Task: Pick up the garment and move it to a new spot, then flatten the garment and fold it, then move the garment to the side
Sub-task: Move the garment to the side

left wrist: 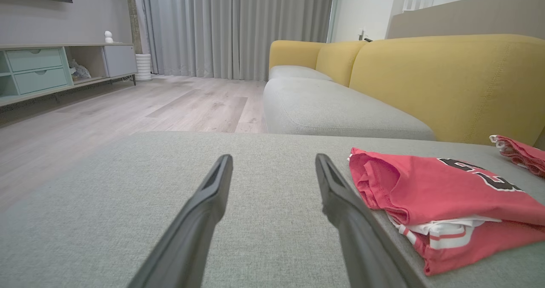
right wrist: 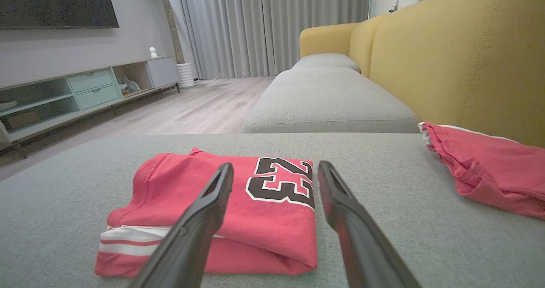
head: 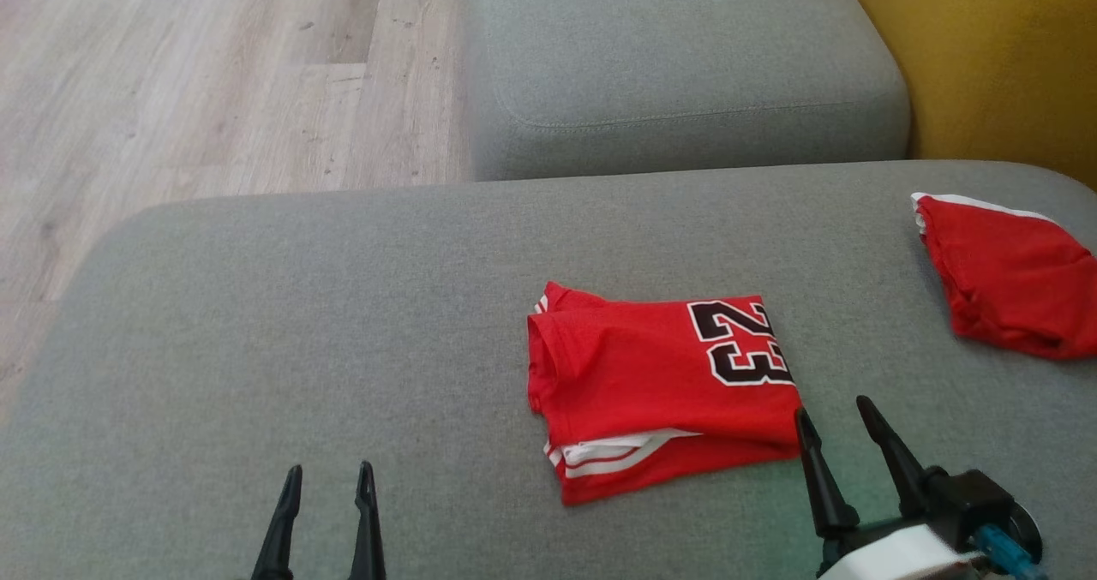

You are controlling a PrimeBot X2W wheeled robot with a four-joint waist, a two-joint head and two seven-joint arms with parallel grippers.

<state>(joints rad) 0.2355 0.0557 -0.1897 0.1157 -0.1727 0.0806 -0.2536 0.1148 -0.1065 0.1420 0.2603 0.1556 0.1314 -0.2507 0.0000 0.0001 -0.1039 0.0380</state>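
1. Red jersey [head: 660, 383]: folded to a rough rectangle and lying centre-right on grey seat [head: 257, 323], "23" [head: 741, 340] facing up. Fold looks done; shift to the side prob. remains.
2. R gripper [head: 831, 404]: fingers spread, nothing between them, tips just by jersey's near right corner. Contact: can't tell.
3. L gripper [head: 331, 469]: also spread and empty, over bare seat, well apart from jersey.
4. Risk: pinch takes top layer only, so stack peels open on lift. Cause: thin slack knit in loose layers; white-striped hem [head: 600, 458] pokes out at near edge.
5. Risk: dragging instead of lifting rucks the layers. Seat's coarse weave likely grips cloth.
6. Risk: a move to the right runs into 2nd red piece [head: 1011, 272], crumpled near yellow backrest [head: 994, 49]; the two cd tangle.
7. Textures: jersey is soft, matte, creased at the folds; numerals black w/ white edging. Seat is broad w/ rounded corners. Fingers are long, dark, tapered and rigid.
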